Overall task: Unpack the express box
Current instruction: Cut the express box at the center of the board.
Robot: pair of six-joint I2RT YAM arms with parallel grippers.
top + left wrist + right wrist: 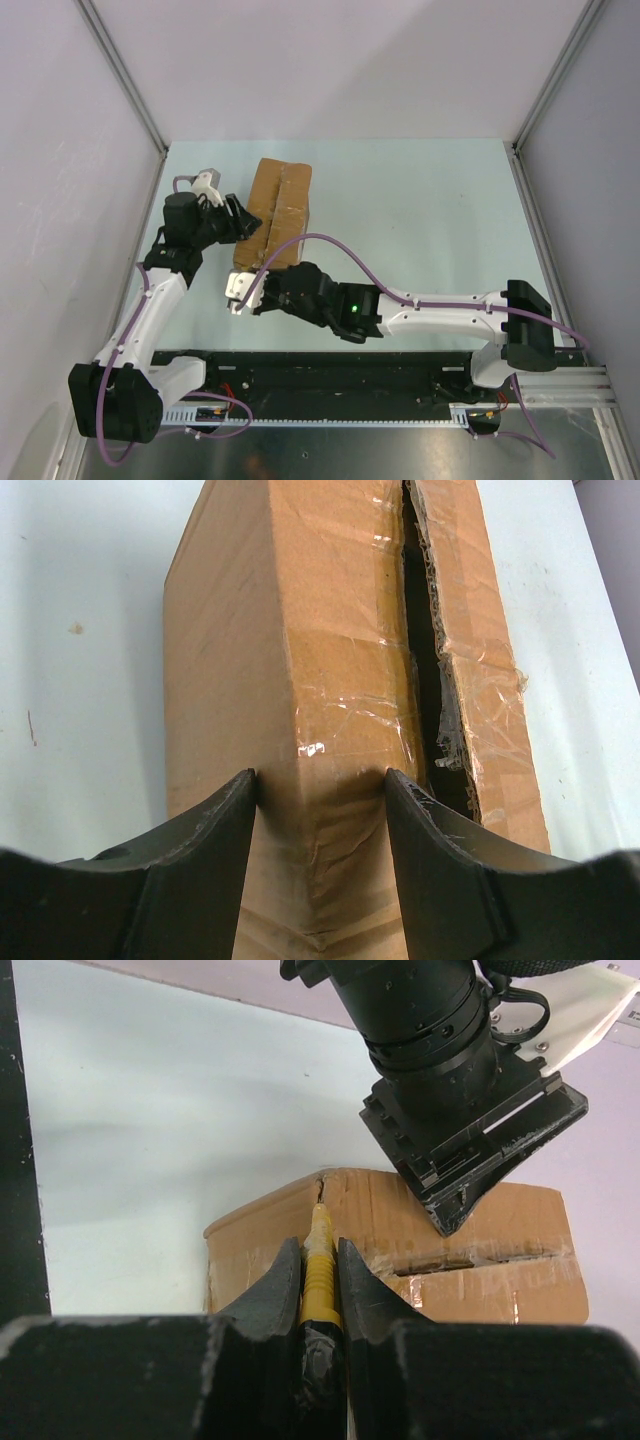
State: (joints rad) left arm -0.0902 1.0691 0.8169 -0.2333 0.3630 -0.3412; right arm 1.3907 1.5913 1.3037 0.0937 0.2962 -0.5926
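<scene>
The large rectangular brown cardboard carton (230,660) is matt, rough and corrugated along its slit seam; glossy, wrinkled clear tape (350,720) covers that seam.

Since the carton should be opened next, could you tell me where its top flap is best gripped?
Probably the cut edge of the flap along the gaping slit on top of the express box: come from above, one jaw in the gap, the other on the taped face. That lip is thin and free; other faces are flat.
</scene>
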